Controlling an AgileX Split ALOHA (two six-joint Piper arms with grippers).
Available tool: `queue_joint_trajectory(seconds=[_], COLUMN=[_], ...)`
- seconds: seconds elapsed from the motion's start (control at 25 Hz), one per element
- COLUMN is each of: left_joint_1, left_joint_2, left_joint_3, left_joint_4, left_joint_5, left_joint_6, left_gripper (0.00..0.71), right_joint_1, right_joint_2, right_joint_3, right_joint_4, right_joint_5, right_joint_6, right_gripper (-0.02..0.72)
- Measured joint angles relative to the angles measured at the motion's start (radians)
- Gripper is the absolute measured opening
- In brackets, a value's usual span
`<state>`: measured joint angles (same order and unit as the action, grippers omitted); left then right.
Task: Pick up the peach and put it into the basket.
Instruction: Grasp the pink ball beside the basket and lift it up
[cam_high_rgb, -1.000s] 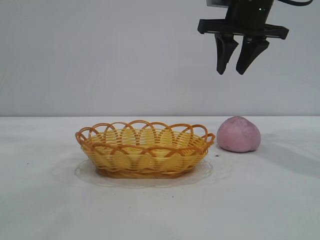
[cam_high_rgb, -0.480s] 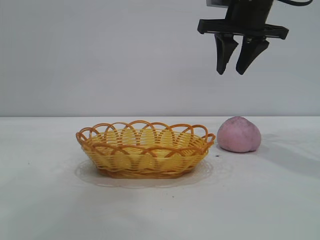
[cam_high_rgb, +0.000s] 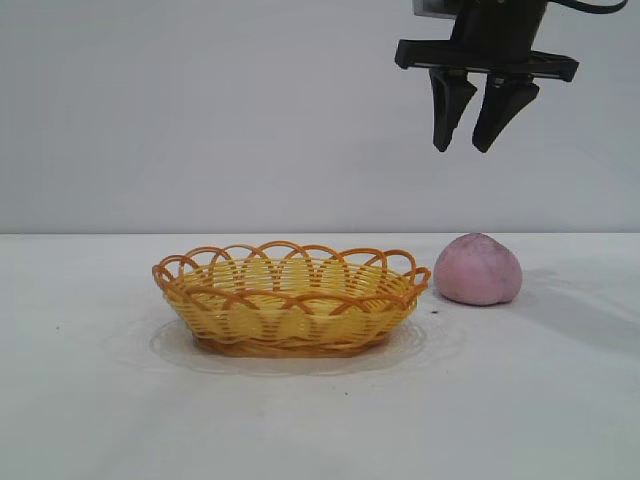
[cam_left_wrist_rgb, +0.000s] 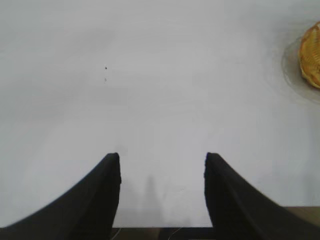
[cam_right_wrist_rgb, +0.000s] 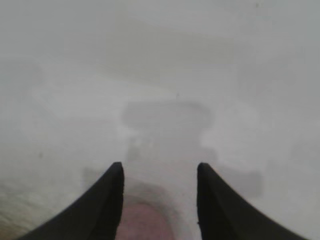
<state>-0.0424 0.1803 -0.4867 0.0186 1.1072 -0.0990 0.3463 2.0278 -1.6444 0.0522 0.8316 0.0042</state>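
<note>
The shallow oval woven yellow basket (cam_high_rgb: 290, 298) with its orange looped rim sits on the white table (cam_high_rgb: 90, 400), nothing inside it. Just beside it, at its right end, rests the rounded dusty-pink peach (cam_high_rgb: 478, 269). High above the fruit hangs the black right gripper (cam_high_rgb: 468, 147), fingers partly apart, gripping nothing. The left gripper (cam_left_wrist_rgb: 162, 160), over bare tabletop, is also half open and empty-handed

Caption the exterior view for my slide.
Open right gripper hangs above the peach, which sits beside the basket.
</note>
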Motion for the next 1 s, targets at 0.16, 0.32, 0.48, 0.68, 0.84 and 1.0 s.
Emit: queue_joint_trajectory(seconds=[0.16, 0.32, 0.48, 0.68, 0.84, 1.0], left_joint_1=[0.000, 0.000, 0.000, 0.000, 0.000, 0.000], left_joint_2=[-0.082, -0.185, -0.198, -0.198, -0.198, -0.198], left_joint_3=[0.000, 0.000, 0.002, 0.002, 0.002, 0.002], left_joint_4=[-0.004, -0.008, -0.024, -0.029, -0.029, -0.029], left_joint_5=[0.000, 0.008, 0.012, 0.012, 0.012, 0.012], left_joint_6=[0.023, 0.034, 0.059, 0.072, 0.075, 0.075], left_gripper=[0.336, 0.336, 0.336, 0.336, 0.336, 0.336], right_joint_1=[0.000, 0.000, 0.000, 0.000, 0.000, -0.002], right_joint_2=[0.004, 0.031, 0.068, 0.150, 0.195, 0.075], right_joint_3=[0.000, 0.000, 0.000, -0.002, -0.004, -0.002], right_joint_4=[0.000, 0.002, 0.006, 0.060, 0.103, 0.159], right_joint_5=[0.045, 0.115, 0.167, 0.221, 0.207, 0.185], right_joint_6=[-0.017, -0.030, -0.039, -0.085, -0.161, -0.225], right_gripper=[0.297, 0.297, 0.297, 0.297, 0.105, 0.000])
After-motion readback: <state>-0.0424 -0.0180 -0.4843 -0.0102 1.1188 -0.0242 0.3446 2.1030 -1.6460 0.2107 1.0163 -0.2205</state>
